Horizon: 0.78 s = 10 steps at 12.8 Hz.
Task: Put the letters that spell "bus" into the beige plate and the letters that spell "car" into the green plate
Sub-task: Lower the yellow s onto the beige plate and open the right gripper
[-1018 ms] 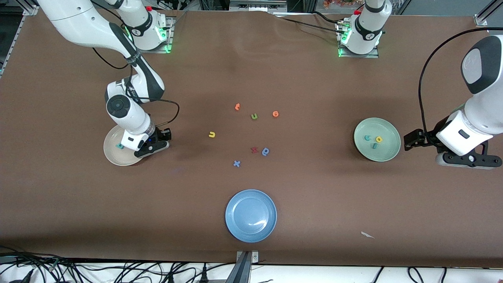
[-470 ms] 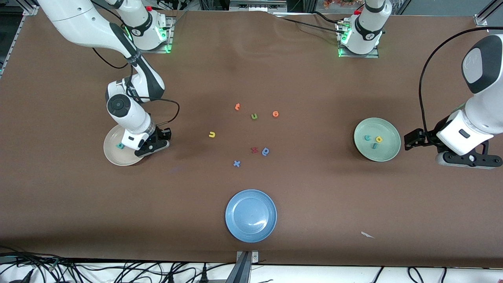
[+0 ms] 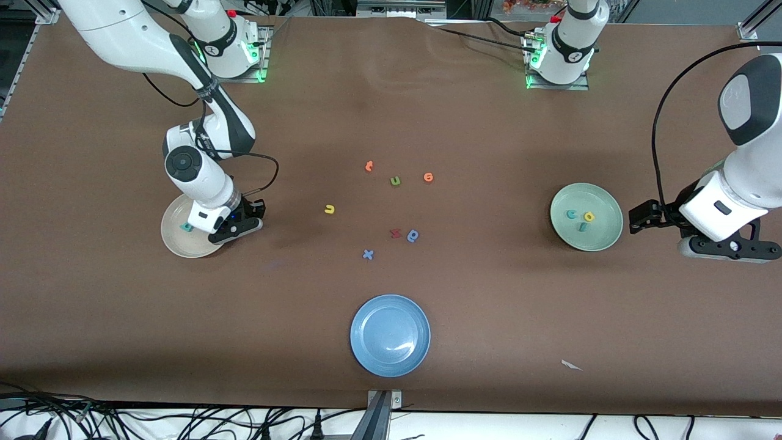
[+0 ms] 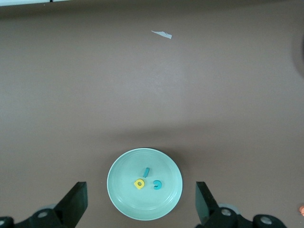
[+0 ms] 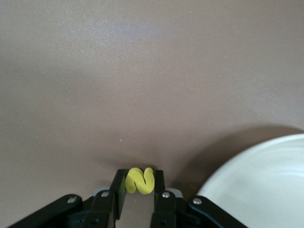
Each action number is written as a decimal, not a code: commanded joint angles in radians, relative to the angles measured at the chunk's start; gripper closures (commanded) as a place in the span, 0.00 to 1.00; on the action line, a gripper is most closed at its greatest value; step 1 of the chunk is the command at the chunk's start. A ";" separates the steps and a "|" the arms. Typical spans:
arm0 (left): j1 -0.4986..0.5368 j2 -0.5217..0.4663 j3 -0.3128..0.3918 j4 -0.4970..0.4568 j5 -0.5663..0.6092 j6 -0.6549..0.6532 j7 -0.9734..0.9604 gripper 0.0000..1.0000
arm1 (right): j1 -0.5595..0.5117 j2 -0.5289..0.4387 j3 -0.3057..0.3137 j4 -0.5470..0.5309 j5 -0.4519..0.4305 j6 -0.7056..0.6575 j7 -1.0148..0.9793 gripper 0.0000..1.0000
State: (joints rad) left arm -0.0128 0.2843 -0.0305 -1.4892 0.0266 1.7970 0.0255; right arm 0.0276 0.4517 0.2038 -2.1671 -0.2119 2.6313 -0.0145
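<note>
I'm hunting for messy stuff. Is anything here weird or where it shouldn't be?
Mostly tidy. One odd bit: a torn white scrap lies alone on the table, near the front camera toward the left arm's end. It isn't a letter or plate.

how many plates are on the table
3: the beige plate under the right arm's wrist, the green plate toward the left arm's end, the blue plate nearest the front camera.

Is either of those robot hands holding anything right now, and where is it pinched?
The right gripper, beside the beige plate, has its jaws shut on the yellow "s", squeezing its two sides. The left gripper waits open and empty.
</note>
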 commanded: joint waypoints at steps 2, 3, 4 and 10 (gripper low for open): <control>-0.002 -0.002 -0.002 0.018 -0.031 -0.018 0.016 0.00 | -0.020 -0.111 0.003 0.000 -0.004 -0.129 -0.096 0.84; -0.003 -0.002 -0.002 0.018 -0.033 -0.018 0.016 0.00 | -0.046 -0.111 0.003 0.000 -0.004 -0.129 -0.137 0.83; -0.004 -0.002 -0.003 0.020 -0.033 -0.018 0.016 0.00 | -0.073 -0.111 0.003 0.000 -0.006 -0.129 -0.180 0.82; -0.010 -0.002 -0.005 0.044 -0.031 -0.018 0.016 0.00 | -0.173 -0.096 0.002 -0.005 -0.001 -0.126 -0.317 0.70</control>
State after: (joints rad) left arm -0.0185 0.2840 -0.0406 -1.4651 0.0266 1.7973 0.0255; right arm -0.1385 0.3557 0.1949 -2.1629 -0.2118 2.5042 -0.3264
